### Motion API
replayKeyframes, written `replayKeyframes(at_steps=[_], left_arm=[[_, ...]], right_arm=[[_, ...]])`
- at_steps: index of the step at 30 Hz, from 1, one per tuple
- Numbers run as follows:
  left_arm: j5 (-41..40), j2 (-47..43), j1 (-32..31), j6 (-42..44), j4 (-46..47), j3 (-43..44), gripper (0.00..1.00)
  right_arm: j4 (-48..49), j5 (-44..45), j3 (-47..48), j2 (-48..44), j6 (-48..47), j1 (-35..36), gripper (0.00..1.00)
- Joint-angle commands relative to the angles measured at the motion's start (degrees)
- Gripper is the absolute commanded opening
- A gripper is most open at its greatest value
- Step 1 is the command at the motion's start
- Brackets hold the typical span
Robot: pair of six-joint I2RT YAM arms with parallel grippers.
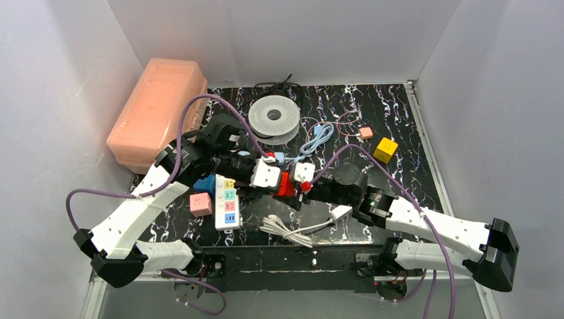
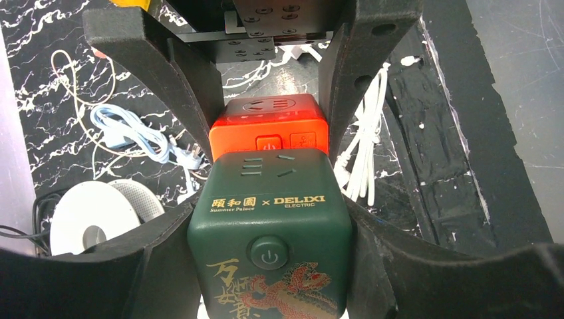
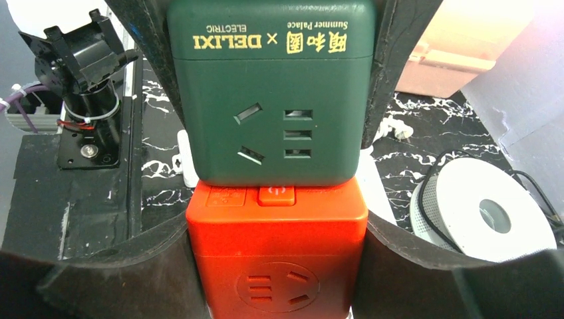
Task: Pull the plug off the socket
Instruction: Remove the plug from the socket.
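A dark green cube socket (image 2: 269,226) with gold lettering and a dragon print is joined face to face with a red cube socket (image 2: 269,129). My left gripper (image 2: 269,269) is shut on the green cube, its black fingers pressed on both sides. My right gripper (image 3: 276,269) is shut on the red cube (image 3: 276,246), with the green cube (image 3: 269,113) just beyond it. In the top view the two grippers meet at mid-table, and the red cube (image 1: 286,185) shows between them. No gap shows between the two cubes.
A white multi-colour power strip (image 1: 227,203), a pink cube (image 1: 200,203) and a blue cube (image 1: 206,184) lie to the left. A coiled white cable (image 1: 292,229) lies in front. A white spool (image 1: 274,116), a blue cable (image 1: 316,141), a yellow cube (image 1: 385,149) and a pink box (image 1: 158,109) lie behind.
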Motion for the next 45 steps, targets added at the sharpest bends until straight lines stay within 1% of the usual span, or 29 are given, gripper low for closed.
replayKeyframes(at_steps=[1,7,16,30,39,45], left_arm=[[2.53,-0.61,-0.31,2.96,-6.35,2.56,0.0],[1.5,-0.61,-0.31,3.91,-6.64,3.36,0.0],[1.68,-0.59,-0.31,4.63,-6.96,3.87,0.0],[2.0,-1.92,-0.31,6.19,-7.06,5.94,0.0],[2.18,-2.55,-0.31,7.01,-7.05,6.6,0.0],[2.18,-2.97,-0.39,6.85,-6.19,7.59,0.0]], right_arm=[[6.38,3.97,-2.79,-1.81,-1.91,0.12,0.01],[5.9,4.13,-4.91,-1.55,-1.49,0.12,0.01],[4.01,5.02,-5.7,-0.89,-0.58,0.12,0.01],[2.09,2.47,-8.15,3.05,3.77,0.12,0.01],[-3.21,2.41,-9.21,4.61,6.18,0.14,0.01],[-0.28,4.21,-14.15,2.71,9.52,0.16,0.01]])
